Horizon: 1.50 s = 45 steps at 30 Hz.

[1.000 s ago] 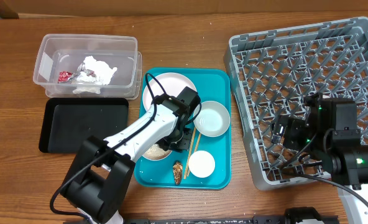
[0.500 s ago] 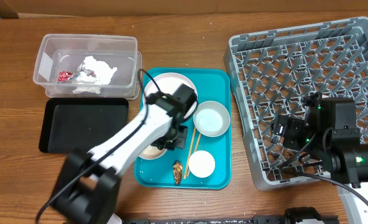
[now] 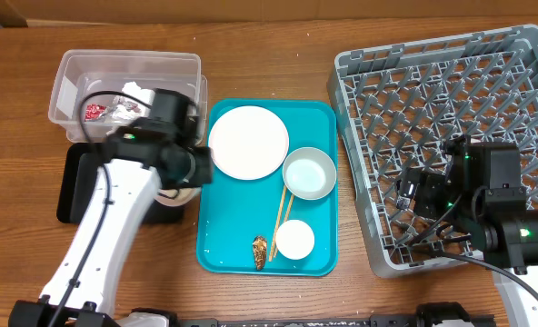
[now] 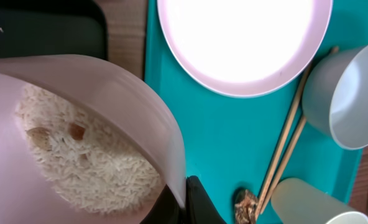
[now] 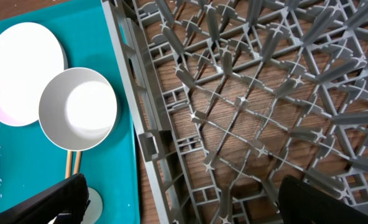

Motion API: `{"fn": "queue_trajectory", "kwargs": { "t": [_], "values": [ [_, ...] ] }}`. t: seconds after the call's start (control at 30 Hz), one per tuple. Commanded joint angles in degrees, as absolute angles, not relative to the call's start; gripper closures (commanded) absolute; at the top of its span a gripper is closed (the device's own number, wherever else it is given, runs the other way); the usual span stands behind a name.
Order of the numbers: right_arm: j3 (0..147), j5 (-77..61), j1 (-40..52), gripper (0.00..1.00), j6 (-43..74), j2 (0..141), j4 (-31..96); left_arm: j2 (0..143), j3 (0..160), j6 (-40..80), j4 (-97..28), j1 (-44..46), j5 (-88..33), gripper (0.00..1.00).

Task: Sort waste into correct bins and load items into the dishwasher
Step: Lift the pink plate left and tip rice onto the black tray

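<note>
Wooden tabletop, left side: pinkish bowl [image 4: 78,143] has been lifted off teal tray [image 3: 233,227] and carried over black tray [image 3: 105,182], right edge, near clear tub [image 3: 128,59]. Rim is pinched by left gripper [image 4: 183,200]. Rice [image 4: 91,162] is still inside, so dumping is likely next. Right gripper [image 3: 421,193] is held spread wide over dish rack [image 3: 451,91].

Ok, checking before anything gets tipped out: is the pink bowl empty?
No, the left wrist view shows the pink bowl holding a heap of white rice.

A teal serving tray [image 3: 228,227] lies on the wooden table [image 3: 269,54]
</note>
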<state>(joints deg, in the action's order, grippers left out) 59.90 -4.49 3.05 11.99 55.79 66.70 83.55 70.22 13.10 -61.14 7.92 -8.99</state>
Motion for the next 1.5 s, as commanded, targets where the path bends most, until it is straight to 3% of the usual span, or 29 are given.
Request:
{"fn": "queue_trajectory", "kwargs": {
  "t": [0.0,0.33,0.57,0.97,1.2,1.47],
  "values": [
    [61.5,-4.6,3.2,0.0,12.0,55.6,66.6,84.3,69.0,4.6,-59.4,0.7,-21.4,0.96],
    [61.5,-4.5,3.2,0.0,12.0,55.7,66.5,90.7,66.4,-8.7,-59.0,-18.1,-49.7,0.96],
    [61.5,-4.5,3.2,0.0,12.0,55.7,66.5,96.8,65.5,-19.6,-62.6,-25.9,-66.0,0.96],
    [61.5,-4.5,3.2,0.0,12.0,55.7,66.3,102.5,65.5,-20.1,-65.1,-32.7,-71.8,0.96],
    [61.5,-4.5,3.2,0.0,12.0,55.7,66.3,102.9,65.4,-38.5,-72.5,-34.3,-74.8,0.96],
    [61.5,-4.5,3.2,0.0,12.0,55.7,66.3,102.9,65.4,-44.1,-76.3,-38.1,-76.9,0.96]
  ]
}}
